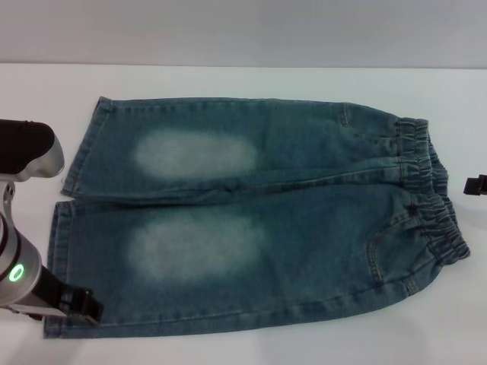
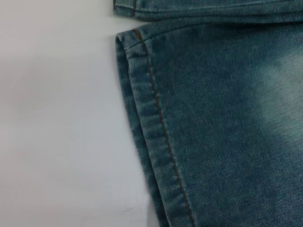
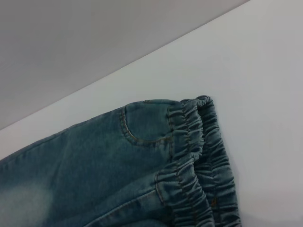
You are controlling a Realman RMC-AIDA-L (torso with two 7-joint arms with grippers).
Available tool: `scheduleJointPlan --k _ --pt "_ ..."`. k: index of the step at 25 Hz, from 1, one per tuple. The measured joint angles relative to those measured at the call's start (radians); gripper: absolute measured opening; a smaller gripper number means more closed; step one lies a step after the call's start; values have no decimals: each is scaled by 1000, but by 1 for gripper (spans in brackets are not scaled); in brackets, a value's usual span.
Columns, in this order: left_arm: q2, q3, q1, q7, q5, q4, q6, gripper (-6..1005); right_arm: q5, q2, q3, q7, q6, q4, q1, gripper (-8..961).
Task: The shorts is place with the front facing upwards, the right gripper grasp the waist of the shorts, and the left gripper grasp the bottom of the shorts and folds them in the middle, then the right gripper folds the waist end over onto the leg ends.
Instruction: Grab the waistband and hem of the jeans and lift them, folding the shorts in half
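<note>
Head view: left gripper [image 1: 82, 303] at near left, touching the near leg's hem corner, probably lining up a grasp on the bottom of the shorts [image 1: 62, 228]; jaw state untellable. Farther on, shorts [image 1: 251, 220] spread flat, front up. Far right, waist [image 1: 434, 201], right gripper [image 1: 475, 185] just beside; jaws unseen.

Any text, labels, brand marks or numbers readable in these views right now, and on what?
None. The shorts show plain denim with no tag or print, the waist and the bottom of the shorts carry only stitching, and the table is bare white. The left gripper shows a green light ring, no lettering; the right gripper shows none either.
</note>
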Motion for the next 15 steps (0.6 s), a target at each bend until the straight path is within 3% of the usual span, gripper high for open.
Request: scheduleJointPlan --k 5,9,15 --pt "0 3 5 -1 -5 -18 9 725 0 0 1 0 5 -1 1 815" --pt "-1 4 6 -1 -7 -27 12 832 0 0 1 0 7 -1 1 815" --pt "-2 12 6 -1 -9 -29 20 826 0 0 1 0 9 -1 1 815"
